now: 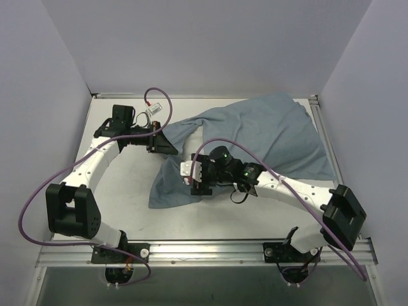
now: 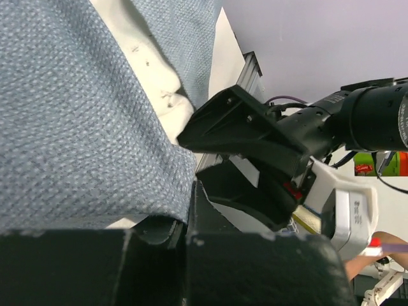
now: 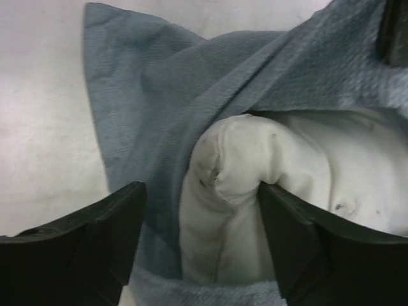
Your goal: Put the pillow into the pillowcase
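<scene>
The blue-grey pillowcase (image 1: 268,137) lies spread over the middle and right of the table. The white pillow (image 3: 236,185) is inside it, and only one speckled corner shows at the cloth's open mouth. My right gripper (image 3: 201,197) is open and straddles that corner: the right finger touches the pillow's fold, the left finger stands off over the cloth. In the top view the right gripper (image 1: 194,172) sits at the pillowcase's near edge, left of its middle. My left gripper (image 1: 167,143) is shut on the pillowcase's upper hem (image 2: 95,159), holding it raised over the pillow (image 2: 156,70).
The bare white tabletop (image 1: 127,191) lies left of the cloth. Purple cables (image 1: 159,95) loop over both arms. An aluminium rail (image 1: 204,250) runs along the near edge and another (image 1: 322,127) along the right side. Pale walls enclose the table.
</scene>
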Tool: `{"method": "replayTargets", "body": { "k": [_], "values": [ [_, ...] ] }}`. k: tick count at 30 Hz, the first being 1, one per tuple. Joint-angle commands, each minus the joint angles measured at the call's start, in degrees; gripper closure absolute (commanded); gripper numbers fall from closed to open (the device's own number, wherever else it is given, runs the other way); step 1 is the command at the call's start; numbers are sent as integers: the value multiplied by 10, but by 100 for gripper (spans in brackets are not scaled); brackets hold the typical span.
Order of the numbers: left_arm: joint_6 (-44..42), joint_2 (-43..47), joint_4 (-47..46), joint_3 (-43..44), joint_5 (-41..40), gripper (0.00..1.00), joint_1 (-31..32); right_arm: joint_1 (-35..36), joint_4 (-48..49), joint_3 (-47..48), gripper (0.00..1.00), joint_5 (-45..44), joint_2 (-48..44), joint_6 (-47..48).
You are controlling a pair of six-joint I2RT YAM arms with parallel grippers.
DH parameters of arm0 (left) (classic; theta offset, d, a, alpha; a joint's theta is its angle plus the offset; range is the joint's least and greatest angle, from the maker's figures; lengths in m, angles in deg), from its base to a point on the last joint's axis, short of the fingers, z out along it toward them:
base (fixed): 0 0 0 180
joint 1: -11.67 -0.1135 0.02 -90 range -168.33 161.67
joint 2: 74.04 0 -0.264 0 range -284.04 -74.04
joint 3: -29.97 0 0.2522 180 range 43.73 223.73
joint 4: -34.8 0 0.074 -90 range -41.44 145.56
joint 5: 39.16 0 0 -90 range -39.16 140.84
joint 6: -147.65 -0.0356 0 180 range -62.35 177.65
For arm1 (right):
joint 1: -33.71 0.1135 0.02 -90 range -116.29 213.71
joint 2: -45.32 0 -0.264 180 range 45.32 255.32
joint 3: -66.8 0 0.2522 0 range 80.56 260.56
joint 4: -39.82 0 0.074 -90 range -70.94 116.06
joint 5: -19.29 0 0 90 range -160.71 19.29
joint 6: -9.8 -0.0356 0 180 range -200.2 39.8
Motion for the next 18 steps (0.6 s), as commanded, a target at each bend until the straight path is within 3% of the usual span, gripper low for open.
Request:
{"method": "replayTargets", "body": {
  "k": [1, 2, 5, 6, 7, 12, 17, 18],
  "values": [
    [8, 35, -20, -4, 32, 100, -3, -1, 139, 37, 32, -119, 46, 61],
    [8, 36, -20, -4, 31, 100, -3, -6, 150, 35, 47, -121, 52, 83],
    [5, 40, -12, 7, 38, 100, -2, -30, 140, 47, 68, -113, 57, 75],
    [3, 40, -7, 13, 43, 100, -2, -35, 133, 73, 92, -109, 54, 61],
    [1, 39, 4, 22, 59, 100, -3, -40, 126, 96, 100, -108, 53, 35],
    [27, 42, 7, 62, 108, 100, 9, -68, -11, 223, 100, -49, 122, -95],
    [100, 36, -41, 120, 114, 100, 4, -74, -15, 182, 100, 37, 218, -200],
    [164, 36, -70, 114, 112, 100, -7, -72, -13, 173, 100, 50, 228, -221]
  ]
}}
